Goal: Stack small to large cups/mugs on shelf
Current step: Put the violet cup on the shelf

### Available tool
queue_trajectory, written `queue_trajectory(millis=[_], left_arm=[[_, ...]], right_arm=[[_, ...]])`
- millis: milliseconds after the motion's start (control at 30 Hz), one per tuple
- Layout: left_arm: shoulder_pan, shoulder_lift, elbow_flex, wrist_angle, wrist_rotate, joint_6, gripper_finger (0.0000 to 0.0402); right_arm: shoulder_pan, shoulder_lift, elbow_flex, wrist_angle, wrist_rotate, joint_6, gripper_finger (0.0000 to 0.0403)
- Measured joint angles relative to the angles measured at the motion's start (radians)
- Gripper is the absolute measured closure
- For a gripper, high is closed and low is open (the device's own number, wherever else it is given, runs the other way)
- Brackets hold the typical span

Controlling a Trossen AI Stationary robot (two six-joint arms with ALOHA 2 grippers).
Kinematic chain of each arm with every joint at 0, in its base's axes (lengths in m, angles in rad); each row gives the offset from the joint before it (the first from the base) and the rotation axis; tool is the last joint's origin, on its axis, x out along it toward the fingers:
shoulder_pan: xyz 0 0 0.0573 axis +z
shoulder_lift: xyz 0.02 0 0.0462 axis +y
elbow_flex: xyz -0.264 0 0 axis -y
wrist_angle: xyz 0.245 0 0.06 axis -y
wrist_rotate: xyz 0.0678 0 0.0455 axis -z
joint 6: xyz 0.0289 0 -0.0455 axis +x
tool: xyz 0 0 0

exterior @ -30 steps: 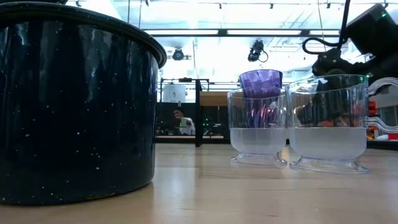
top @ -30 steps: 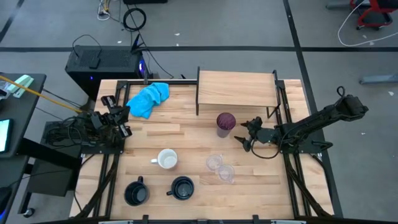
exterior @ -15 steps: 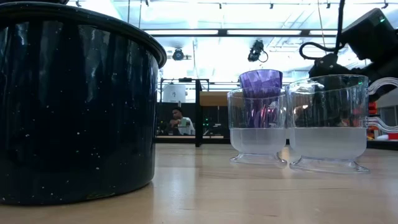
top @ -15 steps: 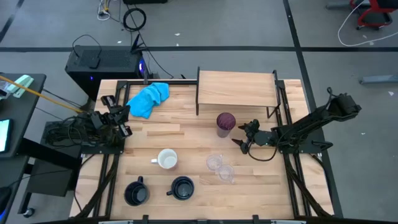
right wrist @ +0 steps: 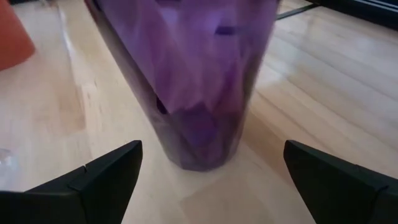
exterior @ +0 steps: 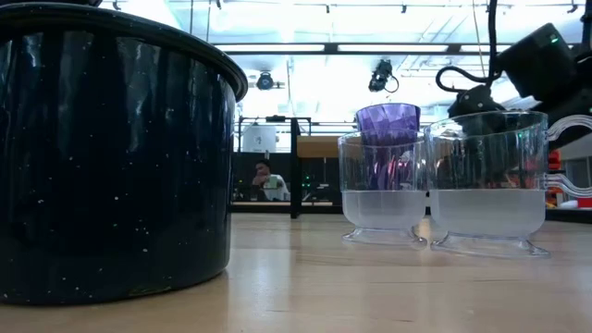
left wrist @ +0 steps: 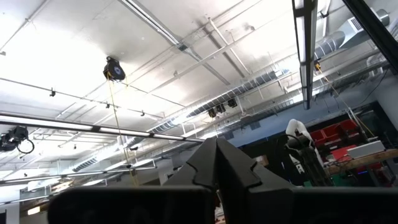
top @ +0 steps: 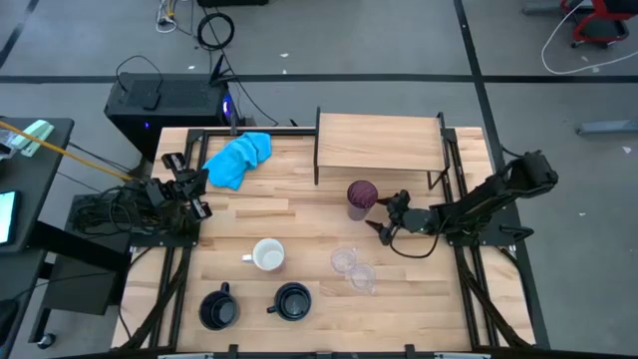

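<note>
Right of centre in high view: shelf (top: 380, 141) bare, upper middle. Purple tumbler (top: 361, 197) upright just below it, mouth up, long axis vertical, tapering to base. Right gripper (top: 385, 218) just beside tumbler's right, fingers spread wide, tumbler base between them in wrist view, not yet gripped. Judgement: centre on body, close gently, keep vertical. Left gripper (top: 195, 195) parked at left table edge, fingers together, empty.

The right gripper (top: 379, 224) reaches low with fingers spread wide; the left gripper (top: 199, 195), fingers closed, points upward.
</note>
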Motion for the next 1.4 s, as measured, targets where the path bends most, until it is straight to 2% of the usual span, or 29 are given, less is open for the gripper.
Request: queue_trajectory(millis=[233,433,767,1033,1233,1400], left_arm=[[0.0,0.0,0.0,0.0,0.0,0.0,0.0379],[0.0,0.0,0.0,0.0,0.0,-0.001,0.0389],[0.0,0.0,0.0,0.0,0.0,-0.001,0.0378],[0.0,0.0,0.0,0.0,0.0,0.0,0.0389],[0.0,0.0,0.0,0.0,0.0,0.0,0.0381],[0.0,0.0,0.0,0.0,0.001,0.0,0.0379]], right_arm=[[-0.004,0.069,0.058,0.011,-0.011,-0.058,0.0004],[-0.058,0.104,0.086,0.009,-0.051,-0.072,0.0003],[-0.105,0.106,0.09,0.06,-0.111,-0.124,0.0004],[-0.148,0.106,0.15,0.055,-0.17,-0.206,0.0004],[-0.184,0.106,0.176,-0.014,-0.218,-0.21,0.0005],[-0.191,0.106,0.187,-0.014,-0.221,-0.226,0.0026]])
